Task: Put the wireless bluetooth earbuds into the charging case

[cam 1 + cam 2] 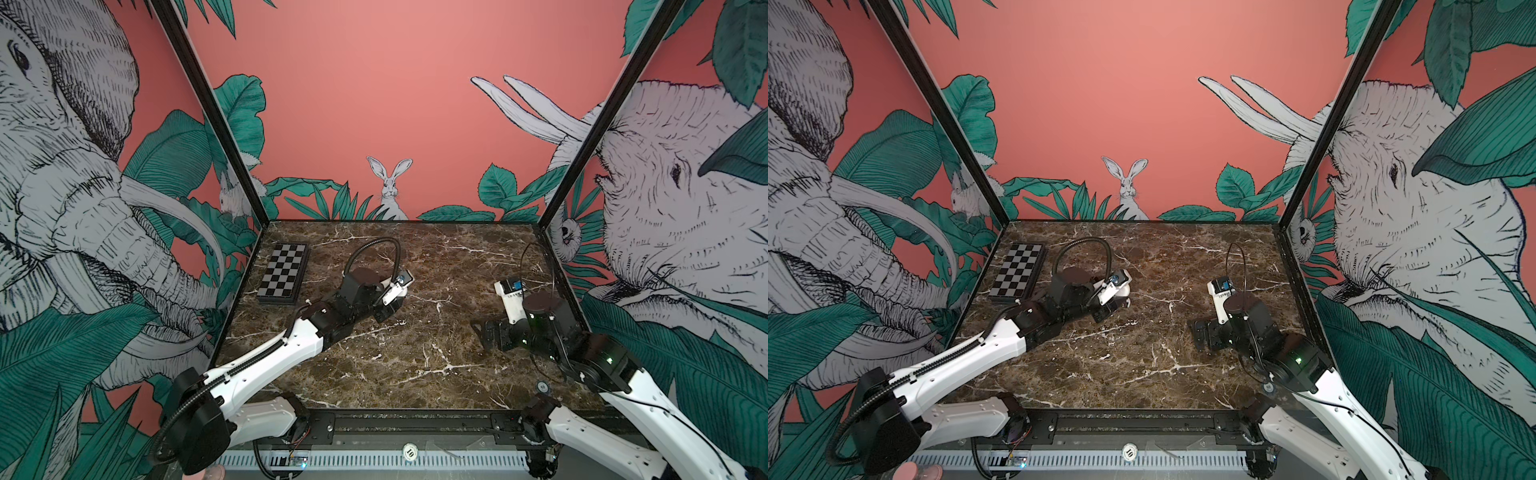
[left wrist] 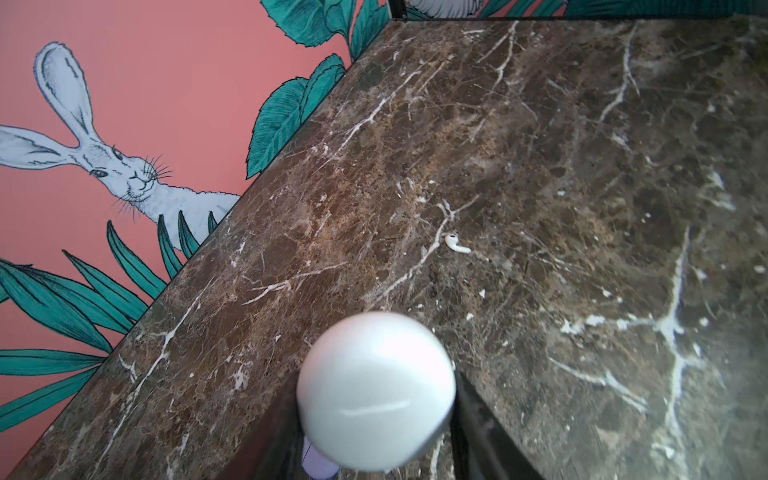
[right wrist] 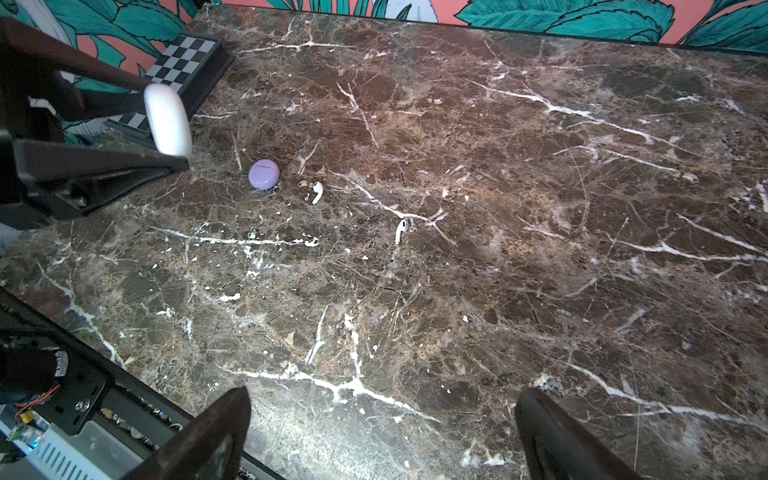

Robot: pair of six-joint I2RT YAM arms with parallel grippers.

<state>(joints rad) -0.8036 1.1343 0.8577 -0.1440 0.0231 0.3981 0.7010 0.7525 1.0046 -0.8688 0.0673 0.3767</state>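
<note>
White charging case (image 2: 376, 390) clamped in our left gripper (image 3: 166, 124), we reckon our gaping right gripper (image 3: 384, 395) next fetches a white earbud (image 3: 317, 192).

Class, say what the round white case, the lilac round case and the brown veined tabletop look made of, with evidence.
Round white case: probably glossy plastic, sharp highlight streak.
Lilac round case: likely smooth plastic, softer sheen.
Brown veined tabletop: marble or marble-look, white veins.

White earbuds (image 3: 317, 192) near shut lilac case (image 3: 264, 174)
</note>
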